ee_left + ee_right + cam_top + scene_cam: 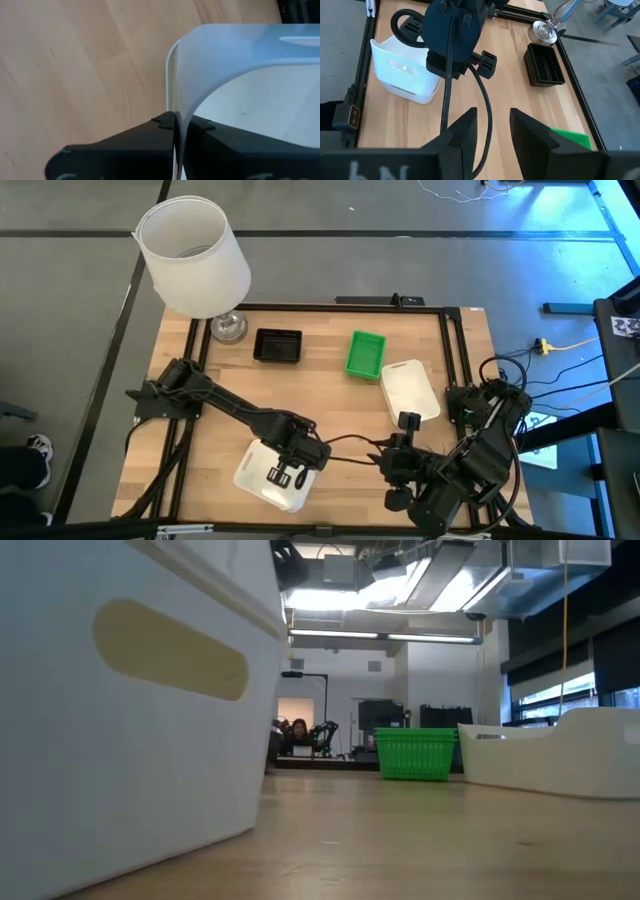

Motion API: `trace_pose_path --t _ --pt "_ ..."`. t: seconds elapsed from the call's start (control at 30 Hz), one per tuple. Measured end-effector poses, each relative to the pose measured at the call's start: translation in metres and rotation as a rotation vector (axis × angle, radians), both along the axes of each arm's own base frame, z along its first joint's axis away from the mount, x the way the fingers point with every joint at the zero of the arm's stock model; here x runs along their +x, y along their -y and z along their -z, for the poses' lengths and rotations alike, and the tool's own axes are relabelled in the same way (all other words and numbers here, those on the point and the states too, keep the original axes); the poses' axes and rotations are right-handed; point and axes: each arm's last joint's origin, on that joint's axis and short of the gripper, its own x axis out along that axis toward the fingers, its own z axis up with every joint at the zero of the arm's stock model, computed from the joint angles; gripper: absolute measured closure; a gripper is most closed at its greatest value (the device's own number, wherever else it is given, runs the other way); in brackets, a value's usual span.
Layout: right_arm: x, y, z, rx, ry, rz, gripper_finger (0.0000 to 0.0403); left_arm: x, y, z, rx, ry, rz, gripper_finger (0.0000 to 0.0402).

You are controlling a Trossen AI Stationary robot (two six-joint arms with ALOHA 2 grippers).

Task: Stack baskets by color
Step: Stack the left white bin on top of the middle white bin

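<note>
Nearest, the left gripper (283, 476) pinches a white basket's (262, 472) rim, near-left on the table (330, 405). Right gripper (408, 423) hovers, fingers apart, seemingly empty. Black basket (278, 346) and green basket (365, 353) sit far.

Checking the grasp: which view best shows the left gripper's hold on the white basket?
The left wrist view: the left gripper is shut on the white basket rim, pinched edge-on. The high view shows the grip from above. The low view shows the basket wall, not the grip. The right wrist view shows the basket behind the left arm.
</note>
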Motion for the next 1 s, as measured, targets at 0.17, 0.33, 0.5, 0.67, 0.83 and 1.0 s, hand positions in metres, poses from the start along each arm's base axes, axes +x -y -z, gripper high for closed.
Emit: trace_pose_path --t 0.17,0.33,0.5,0.67,0.83,1.0 --pt "0.000 0.000 0.000 0.000 0.000 0.000 0.0286 -0.002 -0.001 0.000 0.006 -0.023 -0.019 0.0402" --pt "0.000 0.000 0.000 0.000 0.000 0.000 0.0286 -0.003 0.002 -0.010 0.029 -0.002 -0.016 0.0402" --pt "0.000 0.000 0.000 0.000 0.000 0.000 0.0286 -0.001 0.004 -0.034 0.021 0.035 -0.017 0.0402" --pt "0.000 0.000 0.000 0.000 0.000 0.000 0.0286 -0.005 -0.001 -0.046 0.019 0.002 -0.047 0.0402" --pt "0.000 0.000 0.000 0.000 0.000 0.000 0.0286 -0.005 -0.011 -0.045 0.005 -0.051 -0.066 0.0402" --pt "0.000 0.000 0.000 0.000 0.000 0.000 0.0286 -0.003 -0.019 -0.045 0.013 -0.063 -0.086 0.0401"
